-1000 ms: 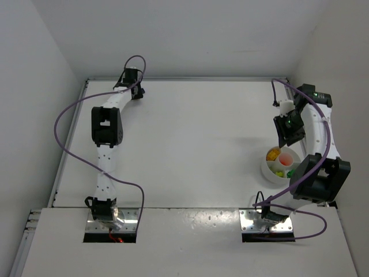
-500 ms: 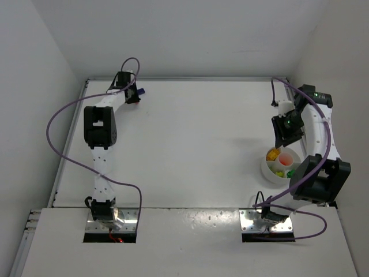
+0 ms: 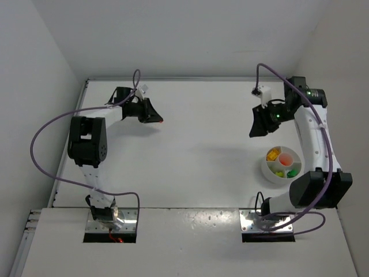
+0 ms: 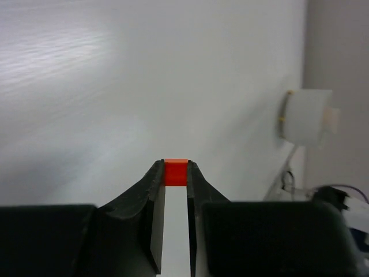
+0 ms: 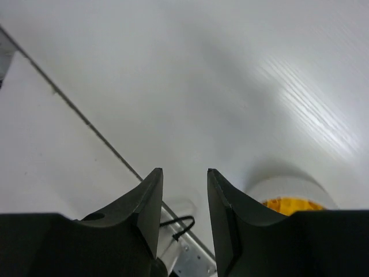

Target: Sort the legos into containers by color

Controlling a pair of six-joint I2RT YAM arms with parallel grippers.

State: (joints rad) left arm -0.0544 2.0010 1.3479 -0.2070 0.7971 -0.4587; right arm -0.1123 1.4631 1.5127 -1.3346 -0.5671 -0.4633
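One red-orange lego [image 4: 176, 172] is clamped in the left gripper [image 4: 176, 174].

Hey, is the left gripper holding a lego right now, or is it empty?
Holding one. The left gripper is shut on a red-orange lego, pinched between its fingertips.
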